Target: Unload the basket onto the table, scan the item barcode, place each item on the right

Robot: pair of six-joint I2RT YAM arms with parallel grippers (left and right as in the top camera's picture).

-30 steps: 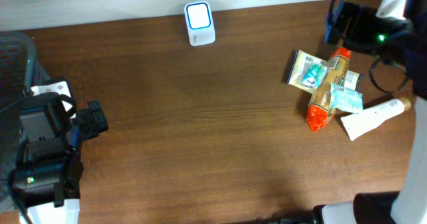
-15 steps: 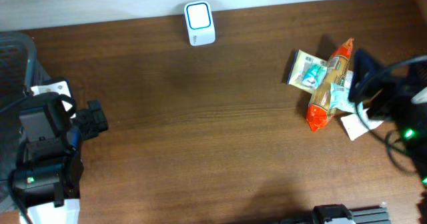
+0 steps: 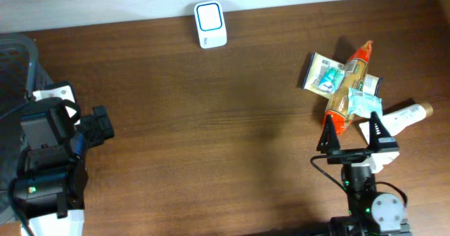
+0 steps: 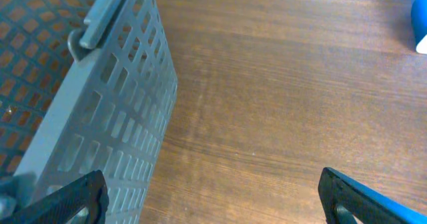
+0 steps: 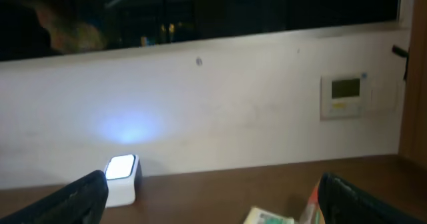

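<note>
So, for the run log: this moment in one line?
left gripper: open, empty | right gripper: open, empty, near orange snack packet | white box-shaped scanner: nothing presented

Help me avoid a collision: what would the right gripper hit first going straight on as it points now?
Probably the orange packet lying just ahead of the right gripper; height is unclear, so it might pass over toward the back wall.

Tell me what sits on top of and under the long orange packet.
A small teal sachet lies across the long orange packet. Its upper part overlaps a flat green-and-beige packet; anything else beneath is covered.
</note>
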